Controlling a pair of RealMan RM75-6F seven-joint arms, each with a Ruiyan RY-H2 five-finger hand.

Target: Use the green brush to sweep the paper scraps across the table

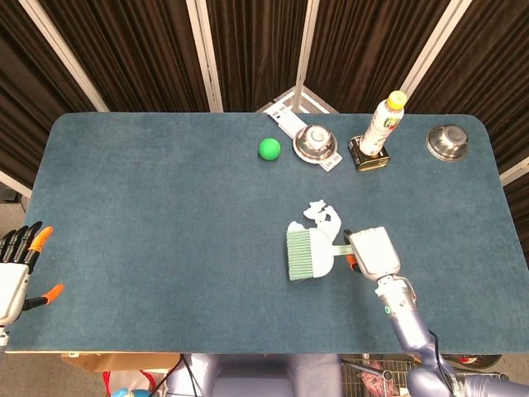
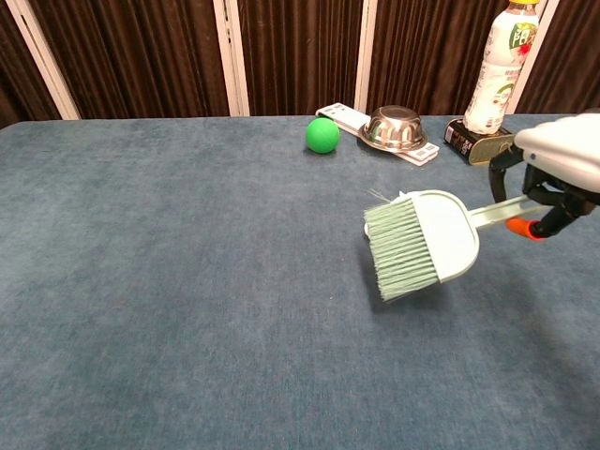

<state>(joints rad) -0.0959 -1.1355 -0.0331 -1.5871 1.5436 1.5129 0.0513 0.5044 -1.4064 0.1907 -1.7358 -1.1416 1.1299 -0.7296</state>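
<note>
My right hand grips the handle of the pale green brush, which hangs lifted off the table with its bristles pointing left. White paper scraps lie just beyond the brush head in the head view; the chest view hides nearly all of them behind the brush. My left hand rests open off the table's left front corner, fingers spread, holding nothing.
Along the far edge stand a green ball, a steel bowl on a white remote, a bottle on a dark tin, and a second steel bowl at the right.
</note>
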